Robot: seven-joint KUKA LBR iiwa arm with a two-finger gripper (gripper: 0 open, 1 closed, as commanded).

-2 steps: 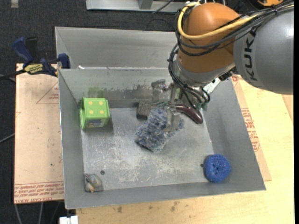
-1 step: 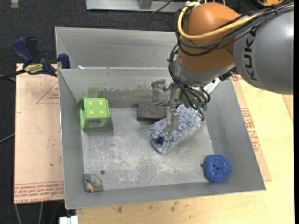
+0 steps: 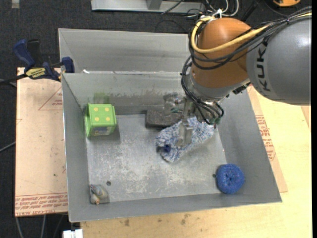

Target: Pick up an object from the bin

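Observation:
My gripper (image 3: 186,133) hangs under the orange cover, near the bin's middle right. Its fingers reach down onto a crumpled blue and white cloth (image 3: 173,145) that lies there. Just behind the cloth, against the back wall, lies a grey stone-like block (image 3: 158,117).
A green cube with yellow dots (image 3: 101,120) stands at the bin's left back. A blue round scrubber (image 3: 230,178) lies in the front right corner. A small grey and tan thing (image 3: 98,194) sits in the front left corner. The arm and its cables cover the bin's back right.

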